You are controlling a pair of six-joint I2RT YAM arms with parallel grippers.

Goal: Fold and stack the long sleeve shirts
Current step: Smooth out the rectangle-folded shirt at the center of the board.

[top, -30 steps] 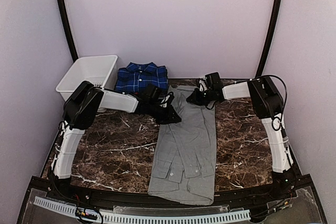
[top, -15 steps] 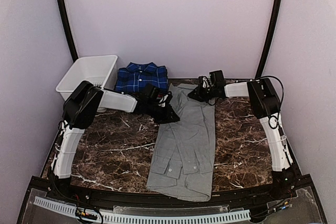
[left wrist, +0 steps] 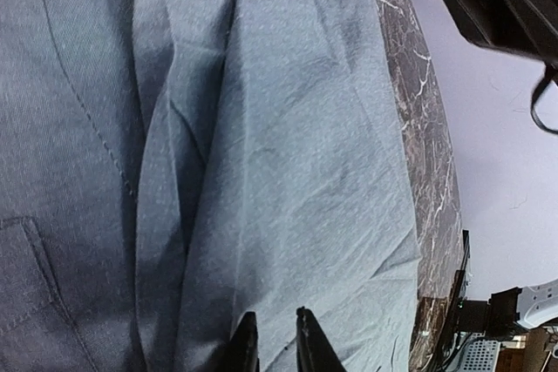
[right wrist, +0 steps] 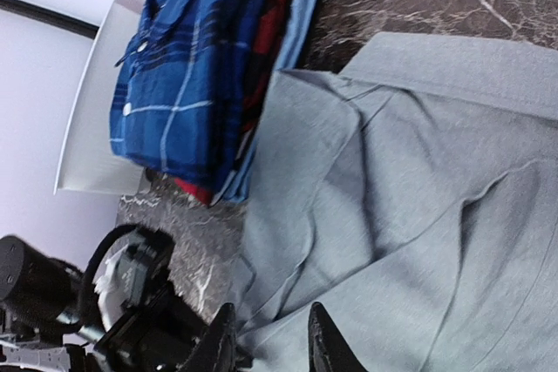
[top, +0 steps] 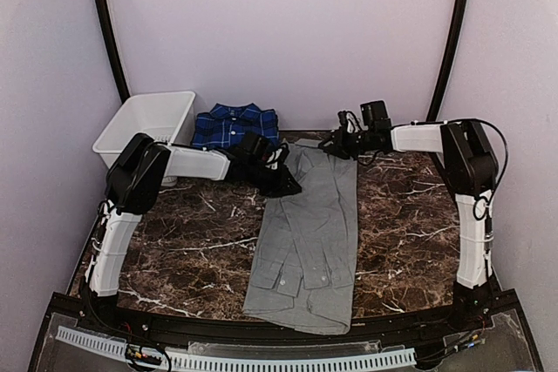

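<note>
Grey shirt (top: 307,233) lies lengthwise down the tabletop's (top: 192,233) middle, hem by the near edge. Left claw (top: 290,186) stays clamped on its side below the collar. Right claw (top: 331,146), shut a second ago, now stands apart, nearer the far edge.

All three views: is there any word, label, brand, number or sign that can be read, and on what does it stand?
None: no text can be read in any view. The grey shirt, the plaid shirt and the basket show no print, tag or logo.
</note>
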